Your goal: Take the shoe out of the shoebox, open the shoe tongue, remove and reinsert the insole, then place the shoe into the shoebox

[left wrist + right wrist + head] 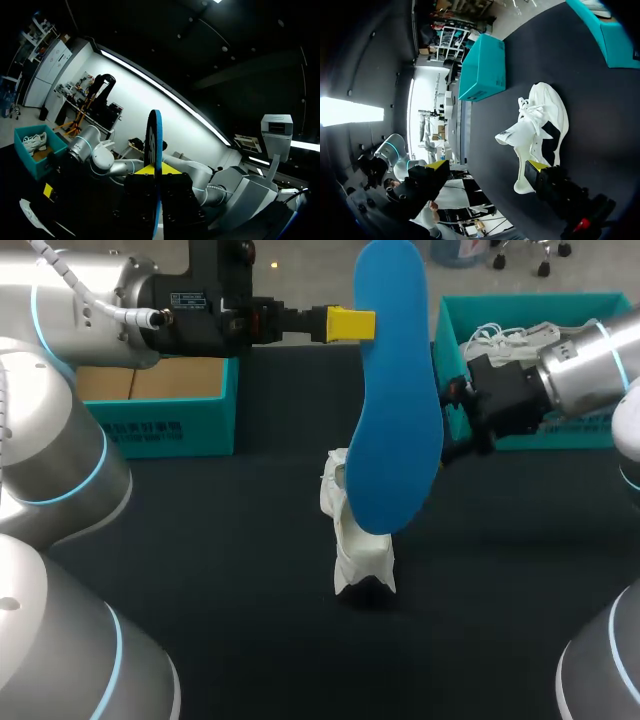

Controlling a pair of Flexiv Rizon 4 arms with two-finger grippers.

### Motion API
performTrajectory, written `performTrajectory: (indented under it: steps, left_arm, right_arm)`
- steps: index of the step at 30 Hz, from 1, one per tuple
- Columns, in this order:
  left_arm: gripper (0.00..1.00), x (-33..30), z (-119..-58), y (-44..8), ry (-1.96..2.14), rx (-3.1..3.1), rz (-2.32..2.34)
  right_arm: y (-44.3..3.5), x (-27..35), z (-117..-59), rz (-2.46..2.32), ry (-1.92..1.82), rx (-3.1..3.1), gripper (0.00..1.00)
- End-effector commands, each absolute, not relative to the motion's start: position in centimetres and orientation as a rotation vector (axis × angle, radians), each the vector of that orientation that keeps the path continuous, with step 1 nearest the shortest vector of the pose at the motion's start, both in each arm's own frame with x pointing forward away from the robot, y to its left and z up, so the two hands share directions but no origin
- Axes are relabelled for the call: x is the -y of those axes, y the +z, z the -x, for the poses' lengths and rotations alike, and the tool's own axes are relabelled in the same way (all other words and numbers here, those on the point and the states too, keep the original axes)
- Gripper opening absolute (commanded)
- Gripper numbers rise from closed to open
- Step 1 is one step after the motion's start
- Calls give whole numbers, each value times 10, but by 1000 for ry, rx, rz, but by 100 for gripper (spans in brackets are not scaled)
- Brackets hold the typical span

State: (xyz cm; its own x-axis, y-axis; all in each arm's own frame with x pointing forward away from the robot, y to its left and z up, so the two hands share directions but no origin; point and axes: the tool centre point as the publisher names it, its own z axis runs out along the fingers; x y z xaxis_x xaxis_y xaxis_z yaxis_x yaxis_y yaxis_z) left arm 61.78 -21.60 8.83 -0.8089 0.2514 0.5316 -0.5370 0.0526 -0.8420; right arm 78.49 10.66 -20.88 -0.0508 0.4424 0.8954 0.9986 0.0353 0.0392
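Note:
My left gripper [351, 324] is shut on the blue insole [398, 390], holding it upright high above the table. In the left wrist view the insole [156, 150] stands edge-on between the yellow fingertips [145, 170]. Under it the white shoe [356, 540] lies on the black table, its tongue pulled up. My right gripper [462, 418] hangs beside the insole, partly hidden behind it. In the right wrist view that gripper [487, 165] is wide open, nothing held, with the shoe [540, 125] ahead of it, close to one finger.
A teal shoebox [450, 340] stands at the back right with another white shoe [510, 337] inside. A second teal box [170, 425] with a cardboard-coloured inside stands at the back left. The black table [250, 630] stretches to the front.

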Motion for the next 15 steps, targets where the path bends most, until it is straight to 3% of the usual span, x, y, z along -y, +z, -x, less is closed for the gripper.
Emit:
performTrajectory:
  steps: [1, 15]
  left_arm:
    - [0, 217, -618, 89, 1813, 1774, -286]
    - [0, 217, -618, 89, 1813, 1774, -286]
  right_arm:
    - [-194, -101, -783, 1441, -1024, 1545, 100]
    - [-139, -88, -804, 1341, -1207, 1325, 100]
